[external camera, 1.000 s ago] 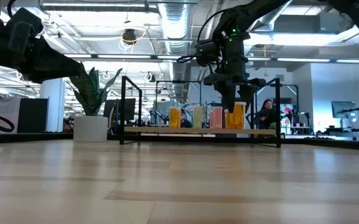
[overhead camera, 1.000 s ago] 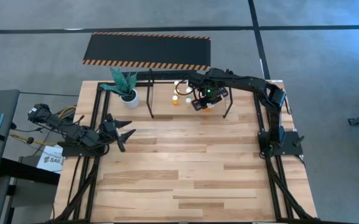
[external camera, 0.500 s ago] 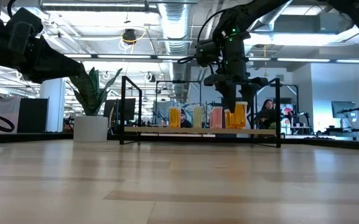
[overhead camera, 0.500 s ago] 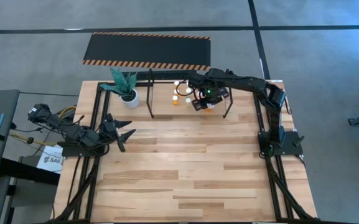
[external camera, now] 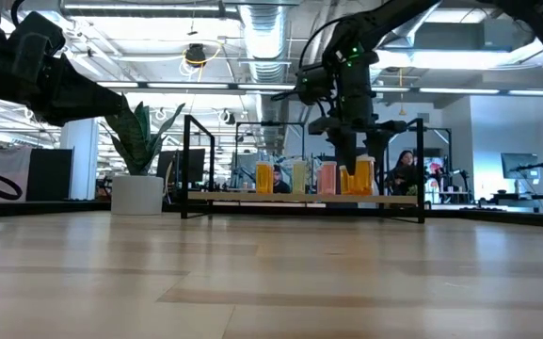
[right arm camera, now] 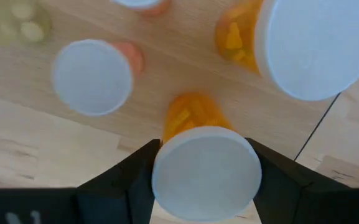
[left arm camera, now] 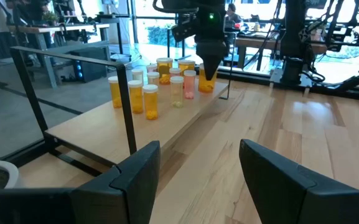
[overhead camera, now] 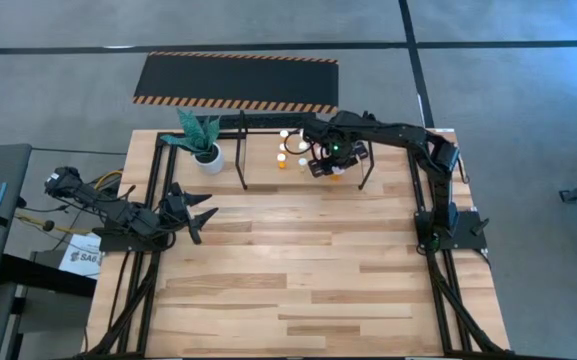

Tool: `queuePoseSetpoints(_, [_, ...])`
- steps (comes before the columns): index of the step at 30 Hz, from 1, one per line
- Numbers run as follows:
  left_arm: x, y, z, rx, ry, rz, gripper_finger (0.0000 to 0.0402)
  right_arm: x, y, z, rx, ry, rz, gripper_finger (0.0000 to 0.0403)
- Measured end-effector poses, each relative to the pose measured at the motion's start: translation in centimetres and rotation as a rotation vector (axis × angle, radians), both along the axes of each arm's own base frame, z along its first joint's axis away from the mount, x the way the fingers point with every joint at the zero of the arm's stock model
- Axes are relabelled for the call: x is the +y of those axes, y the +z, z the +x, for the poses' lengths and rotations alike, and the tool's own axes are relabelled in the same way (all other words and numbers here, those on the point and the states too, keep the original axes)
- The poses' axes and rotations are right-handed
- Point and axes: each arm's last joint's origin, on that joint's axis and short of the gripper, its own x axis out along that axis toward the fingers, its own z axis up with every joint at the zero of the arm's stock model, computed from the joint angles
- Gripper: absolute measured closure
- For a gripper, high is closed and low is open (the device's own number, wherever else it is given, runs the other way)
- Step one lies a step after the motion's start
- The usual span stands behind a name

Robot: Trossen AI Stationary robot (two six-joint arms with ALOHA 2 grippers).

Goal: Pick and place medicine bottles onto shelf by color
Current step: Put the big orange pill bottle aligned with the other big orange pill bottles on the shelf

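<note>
The medicine bottles point(left arm camera: 160, 84) stand in a cluster on the shelf point(left arm camera: 104, 127), a light wooden board under a thin black tube frame at the far edge of the table point(overhead camera: 298, 270). We count orange and amber ones beside a pale one and a pinkish one, all white-capped and upright. One orange bottle point(right arm camera: 195, 146) sits directly between the fingers of the right gripper point(right arm camera: 205, 171), its white cap filling the gap; the fingers flank the cap on both sides, closed against it as far as we can see from the right wrist view. In the low view this bottle's base appears level with the others on the shelf board, so we cannot tell whether it rests there or is held just above. A larger orange bottle point(right arm camera: 279, 43) and a pink-bodied one point(right arm camera: 98, 74) stand just beside it. The left gripper point(overhead camera: 196, 213) waits near the left side of the table, well apart from the shelf, fingers spread and empty. A potted plant point(overhead camera: 202, 140) stands by the shelf's left end, and a black hazard-striped mat point(overhead camera: 236, 82) lies on the floor beyond.
</note>
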Motion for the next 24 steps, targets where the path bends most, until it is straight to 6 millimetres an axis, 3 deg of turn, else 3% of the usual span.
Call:
queuePoseSetpoints(7, [0.0, 0.0, 0.0, 0.0, 0.0, 0.0, 0.0193, -0.1, -1.6, -0.4, 0.011, -0.032, 0.016, 0.0168])
queuePoseSetpoints(24, [0.0, 0.0, 0.0, 0.0, 0.0, 0.0, 0.0193, -1.3, -1.5, -0.9, -0.017, -0.068, 0.012, 0.0168])
